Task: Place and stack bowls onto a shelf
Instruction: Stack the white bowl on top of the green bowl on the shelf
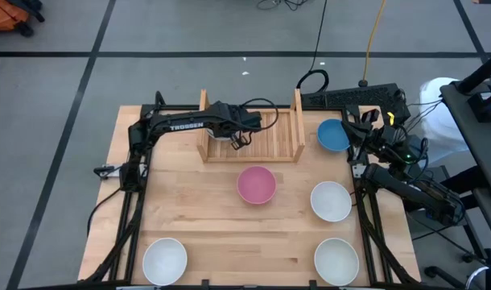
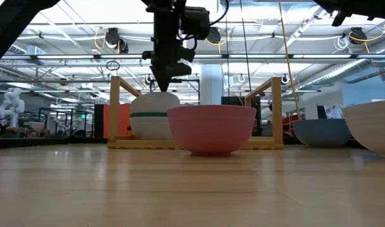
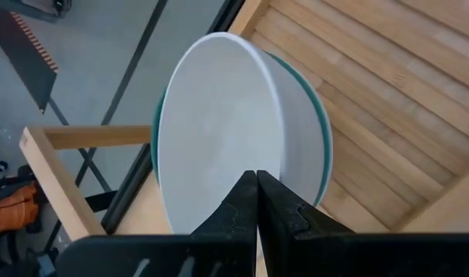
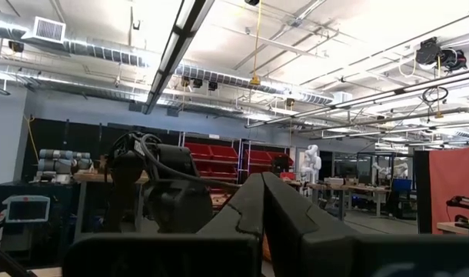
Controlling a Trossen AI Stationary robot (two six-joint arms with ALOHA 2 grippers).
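I see the left pincer (image 1: 229, 131) over the shelf (image 1: 290, 149) — its fingers are closed on the rim of a white bowl (image 3: 219, 146), nested in the teal bowl (image 3: 320, 146). The right pincer (image 4: 261, 201) is closed too, empty, beside the worktop (image 1: 221, 234).

The tabletop (image 1: 229, 225) is pale, smooth wood with fine grain. The shelf (image 1: 278, 137) is light slatted wood. The pink bowl (image 2: 211, 129) looks matt; the white bowl (image 3: 219, 146) looks smooth.
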